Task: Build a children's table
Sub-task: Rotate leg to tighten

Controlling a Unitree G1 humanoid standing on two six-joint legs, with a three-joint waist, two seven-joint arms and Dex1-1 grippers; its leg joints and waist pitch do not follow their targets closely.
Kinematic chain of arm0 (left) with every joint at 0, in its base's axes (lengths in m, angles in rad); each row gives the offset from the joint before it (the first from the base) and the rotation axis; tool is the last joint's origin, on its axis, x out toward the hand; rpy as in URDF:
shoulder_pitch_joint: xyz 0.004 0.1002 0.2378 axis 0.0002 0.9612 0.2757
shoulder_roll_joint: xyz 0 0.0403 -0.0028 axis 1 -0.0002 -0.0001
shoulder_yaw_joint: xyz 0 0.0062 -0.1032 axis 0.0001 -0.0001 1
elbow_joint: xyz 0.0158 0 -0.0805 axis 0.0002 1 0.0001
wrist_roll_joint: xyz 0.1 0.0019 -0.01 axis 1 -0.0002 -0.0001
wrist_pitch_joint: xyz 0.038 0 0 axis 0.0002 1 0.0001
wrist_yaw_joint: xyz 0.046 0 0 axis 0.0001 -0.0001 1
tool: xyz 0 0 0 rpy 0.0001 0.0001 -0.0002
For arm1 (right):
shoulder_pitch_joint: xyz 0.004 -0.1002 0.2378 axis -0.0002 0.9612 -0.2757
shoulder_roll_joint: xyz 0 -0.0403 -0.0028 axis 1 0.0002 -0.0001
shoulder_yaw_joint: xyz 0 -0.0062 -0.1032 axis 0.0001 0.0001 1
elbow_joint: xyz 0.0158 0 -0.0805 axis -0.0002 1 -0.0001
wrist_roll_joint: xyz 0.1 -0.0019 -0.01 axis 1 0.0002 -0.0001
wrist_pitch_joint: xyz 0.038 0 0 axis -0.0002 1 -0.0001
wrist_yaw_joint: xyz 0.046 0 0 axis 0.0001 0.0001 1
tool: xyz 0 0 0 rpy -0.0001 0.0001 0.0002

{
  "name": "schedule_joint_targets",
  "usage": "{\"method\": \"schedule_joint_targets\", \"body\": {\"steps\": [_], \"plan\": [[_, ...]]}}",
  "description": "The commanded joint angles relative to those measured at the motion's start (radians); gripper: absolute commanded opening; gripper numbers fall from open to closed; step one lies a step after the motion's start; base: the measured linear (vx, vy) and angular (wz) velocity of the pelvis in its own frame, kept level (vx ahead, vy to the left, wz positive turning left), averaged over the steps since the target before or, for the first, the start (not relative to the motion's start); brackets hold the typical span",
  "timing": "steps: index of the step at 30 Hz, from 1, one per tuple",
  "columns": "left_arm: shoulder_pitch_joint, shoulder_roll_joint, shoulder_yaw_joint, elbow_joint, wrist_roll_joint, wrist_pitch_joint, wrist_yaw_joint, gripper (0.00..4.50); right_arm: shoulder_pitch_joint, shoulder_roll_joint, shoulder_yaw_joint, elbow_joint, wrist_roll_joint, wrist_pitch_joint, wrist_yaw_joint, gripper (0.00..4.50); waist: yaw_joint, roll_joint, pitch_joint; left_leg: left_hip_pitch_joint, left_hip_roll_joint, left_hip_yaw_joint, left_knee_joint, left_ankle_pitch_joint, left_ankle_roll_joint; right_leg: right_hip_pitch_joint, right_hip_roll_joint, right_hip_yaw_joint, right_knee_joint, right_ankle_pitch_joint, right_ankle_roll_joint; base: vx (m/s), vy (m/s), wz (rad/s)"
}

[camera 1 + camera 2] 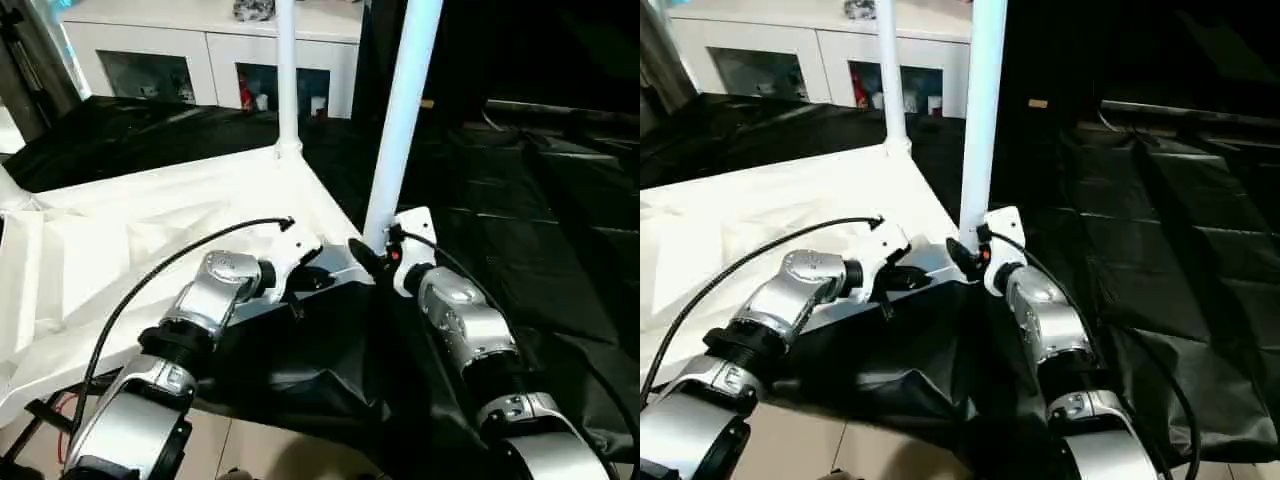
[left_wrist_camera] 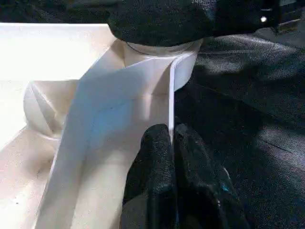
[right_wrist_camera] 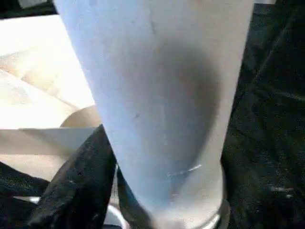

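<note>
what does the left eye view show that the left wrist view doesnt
The left eye view takes in the second leg standing upright at the table's far corner, the white cabinet behind it, and the right gripper around the base of the near leg. The left wrist view gives the close look: the left gripper pinched shut on the tabletop's thin rim, just below the corner socket. Both show the tabletop and the black floor covering.

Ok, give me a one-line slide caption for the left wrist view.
Left gripper pinching the thin rim of the upturned table top beside its corner socket.
</note>
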Motion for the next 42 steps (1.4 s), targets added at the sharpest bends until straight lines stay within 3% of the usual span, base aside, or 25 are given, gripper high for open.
{"method": "schedule_joint_targets", "body": {"steps": [1,3,9,12,15,17,21,24,28,35,39,41,42], "plan": [[-0.012,-0.033,-0.035,-0.063,-0.048,-0.071,-0.069,0.0,-0.005,0.031,0.119,-0.008,0.001,0.025,0.144,3.59,0.002,-0.003,-0.056,0.014,0.02,-0.012,-0.078,-0.352,0.02,0.034,-0.081,0.038,-0.093,-0.487,-0.118,0.0,0.0,0.0],[0.011,-0.003,-0.038,-0.092,-0.059,-0.089,-0.143,0.0,0.006,-0.028,0.148,-0.042,0.001,0.014,0.262,3.68,0.003,-0.004,-0.058,0.005,0.022,-0.01,-0.079,-0.314,0.028,0.043,-0.082,0.041,-0.084,-0.433,-0.129,0.0,0.0,0.0],[0.043,0.05,-0.05,-0.134,-0.076,-0.098,-0.256,0.0,0.034,-0.144,0.205,-0.117,0.005,-0.004,0.479,3.68,0.016,-0.004,-0.067,0.004,0.026,0.0,-0.069,-0.225,0.057,0.046,-0.077,0.046,-0.063,-0.286,-0.19,0.018,-0.007,0.02],[0.057,0.085,-0.061,-0.152,-0.089,-0.117,-0.333,0.0,0.046,-0.212,0.227,-0.157,0.018,0.006,0.598,3.68,0.032,-0.003,-0.073,-0.004,0.029,0.004,-0.062,-0.146,0.075,0.053,-0.074,0.046,-0.043,-0.142,-0.224,0.059,-0.02,0.02],[0.071,0.119,-0.068,-0.176,-0.106,-0.121,-0.412,0.0,0.057,-0.283,0.256,-0.192,0.02,0.015,0.712,3.68,0.042,-0.002,-0.074,-0.002,0.028,0.006,-0.057,-0.137,0.081,0.051,-0.072,0.047,-0.035,-0.095,-0.241,0.0,0.0,0.0],[0.078,0.133,-0.069,-0.19,-0.111,-0.116,-0.448,0.0,0.058,-0.311,0.265,-0.199,0.02,0.021,0.76,3.68,0.045,-0.003,-0.073,-0.002,0.028,0.006,-0.058,-0.146,0.083,0.053,-0.072,0.047,-0.035,-0.103,-0.241,0.0,0.0,0.0],[0.091,0.157,-0.08,-0.214,-0.118,-0.109,-0.499,0.0,0.059,-0.328,0.271,-0.215,0.032,0.04,0.797,3.68,0.055,-0.001,-0.067,0.005,0.031,0.005,-0.063,-0.201,0.056,0.047,-0.075,0.047,-0.048,-0.231,-0.214,0.0,0.0,0.0],[0.096,0.165,-0.086,-0.221,-0.12,-0.107,-0.515,0.0,0.059,-0.328,0.273,-0.219,0.031,0.046,0.809,3.44,0.056,-0.002,-0.065,0.009,0.031,0.004,-0.066,-0.23,0.037,0.043,-0.074,0.047,-0.054,-0.296,-0.195,0.0,0.0,0.0],[0.1,0.173,-0.09,-0.228,-0.12,-0.109,-0.527,0.0,0.06,-0.325,0.285,-0.226,0.029,0.051,0.814,2.97,0.056,-0.003,-0.067,0.005,0.03,0.002,-0.066,-0.216,0.033,0.046,-0.075,0.047,-0.053,-0.297,-0.182,0.0,0.0,0.0],[0.098,0.173,-0.088,-0.22,-0.115,-0.112,-0.523,0.0,0.064,-0.32,0.289,-0.237,0.033,0.066,0.828,2.82,0.055,-0.002,-0.07,0.002,0.029,0.003,-0.063,-0.191,0.038,0.049,-0.073,0.047,-0.047,-0.247,-0.191,0.0,0.0,0.0],[0.075,0.139,-0.06,-0.177,-0.098,-0.098,-0.417,0.0,0.078,-0.287,0.256,-0.226,0.043,0.068,0.748,2.8,0.058,-0.003,-0.068,0.006,0.029,0.004,-0.063,-0.196,0.036,0.044,-0.072,0.047,-0.05,-0.255,-0.191,0.0,0.0,0.0],[0.055,0.112,-0.039,-0.148,-0.088,-0.08,-0.339,0.0,0.075,-0.249,0.225,-0.197,0.037,0.069,0.649,2.8,0.055,-0.004,-0.067,0.006,0.026,0.004,-0.063,-0.199,0.029,0.044,-0.073,0.048,-0.053,-0.276,-0.185,0.0,0.0,0.0],[0.032,0.075,-0.015,-0.121,-0.089,-0.061,-0.266,0.0,0.061,-0.193,0.185,-0.141,0.018,0.068,0.498,2.8,0.05,-0.006,-0.066,0.005,0.023,0.002,-0.065,-0.212,0.016,0.046,-0.076,0.046,-0.058,-0.331,-0.169,0.0,0.0,0.0]]}}
